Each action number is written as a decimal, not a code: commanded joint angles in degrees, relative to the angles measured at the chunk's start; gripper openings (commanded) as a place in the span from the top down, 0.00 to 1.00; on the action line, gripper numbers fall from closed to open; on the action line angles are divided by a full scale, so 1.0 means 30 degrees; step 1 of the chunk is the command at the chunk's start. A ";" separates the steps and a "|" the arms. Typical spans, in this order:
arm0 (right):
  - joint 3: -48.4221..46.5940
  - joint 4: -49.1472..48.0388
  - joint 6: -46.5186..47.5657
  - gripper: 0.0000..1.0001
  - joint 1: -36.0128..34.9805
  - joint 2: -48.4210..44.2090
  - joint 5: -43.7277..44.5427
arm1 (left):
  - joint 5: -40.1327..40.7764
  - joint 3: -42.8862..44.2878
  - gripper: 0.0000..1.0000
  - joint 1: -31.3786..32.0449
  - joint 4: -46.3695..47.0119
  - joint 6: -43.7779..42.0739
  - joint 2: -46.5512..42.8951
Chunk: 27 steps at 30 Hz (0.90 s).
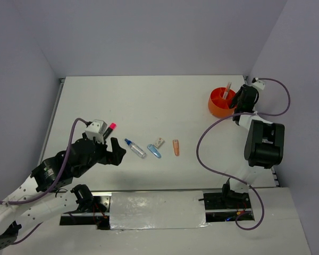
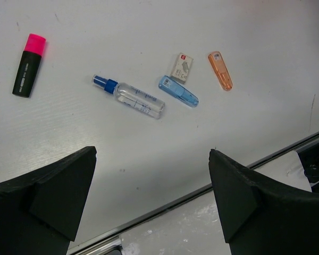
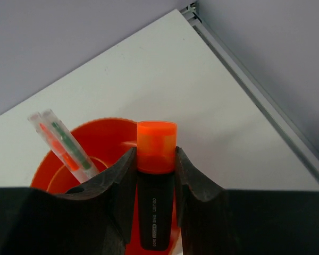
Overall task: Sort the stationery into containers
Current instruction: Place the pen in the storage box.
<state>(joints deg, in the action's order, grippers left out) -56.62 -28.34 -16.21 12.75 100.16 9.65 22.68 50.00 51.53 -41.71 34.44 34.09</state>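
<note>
The right claw point(image 3: 156, 155) is clamped on the black body of the orange-capped highlighter point(image 3: 156, 186), its long axis running along the fingers with the cap sticking out past the tips. The orange tub point(image 1: 216, 110) sits close to the far right corner of the surface point(image 1: 149, 101), and in the wrist view it lies directly beyond and beneath the held highlighter, so the coming release looks like a matter of lowering it straight in. Which compartment lies under it cannot be told, since the claw and the highlighter cover the dividers. In the overhead view the arm hides the tub's right side. A clear pen point(image 3: 61, 143) with orange and green inside already leans out of the tub. The remaining pieces lie in a loose row toward the near edge, nearer the left arm: the pink-capped highlighter point(image 2: 28, 65), the blue-capped tube point(image 2: 128, 96), the blue clip point(image 2: 178, 91), the whitish block point(image 2: 183, 67) and the peach piece point(image 2: 220, 70), only the clip and the block touching. The left claw point(image 2: 153, 154) hangs above them with its fingers spread wide and nothing between them. The printing on the block is too small to read.
</note>
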 commanded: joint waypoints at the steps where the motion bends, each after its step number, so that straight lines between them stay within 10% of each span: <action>1: 0.0795 -0.1539 -0.0106 0.71 0.0114 -0.1627 0.0269 | 0.0117 0.0238 0.01 0.0051 0.0780 -0.0492 -0.0142; 10: 0.1764 -0.1892 -0.0602 0.02 0.0085 -0.3531 -0.0227 | 0.0029 0.0209 0.01 0.0080 0.0867 -0.0522 -0.0259; 21: 0.0152 0.6158 -0.4823 0.00 -0.2311 -0.8656 -0.0229 | 0.1817 0.0794 0.01 -0.2078 0.0487 -0.0550 0.2344; 27: 0.3742 0.7572 -0.4671 0.00 -0.6910 -1.2638 -0.2009 | -0.2984 0.1145 0.01 -0.6915 0.3086 -0.3301 0.5920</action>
<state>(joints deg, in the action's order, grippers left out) -50.76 -10.81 -28.32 -4.21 67.96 7.40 20.23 51.03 35.14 -38.41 29.89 49.84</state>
